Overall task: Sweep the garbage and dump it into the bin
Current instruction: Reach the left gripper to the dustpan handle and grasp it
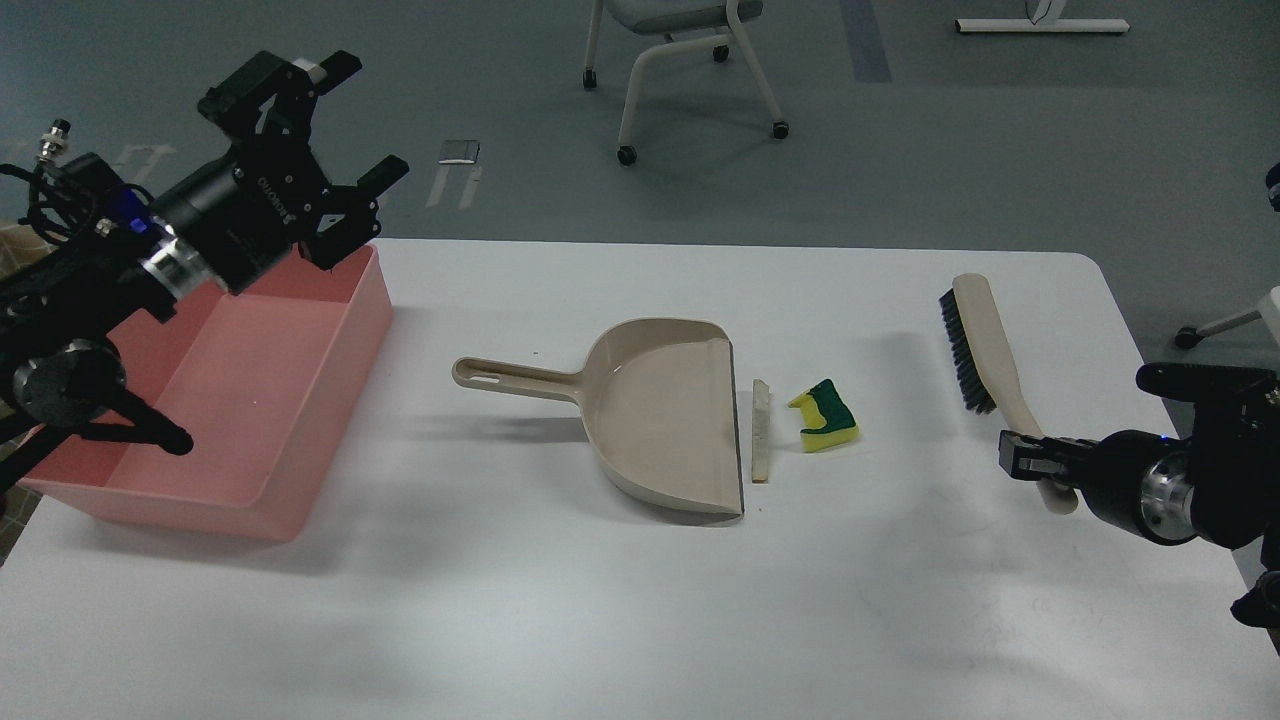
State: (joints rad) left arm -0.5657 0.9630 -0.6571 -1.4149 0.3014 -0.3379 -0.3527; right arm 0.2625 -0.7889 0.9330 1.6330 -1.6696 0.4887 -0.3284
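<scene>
Our right gripper (1030, 458) clenched on the beige brush (985, 350) handle, bristles facing left, brush held near the table's right edge. Our left gripper (345, 125) spread wide, empty, raised above the pink bin (300, 400) at table left. Sponge piece (826, 416) and off-white strip (762, 430) lie just beside the dustpan (660, 410) mouth on the white table (600, 600)

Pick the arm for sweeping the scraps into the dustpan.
Right. Its pincer is at the brush handle, near the sponge piece and strip; the left pincer is open above the bin.
</scene>
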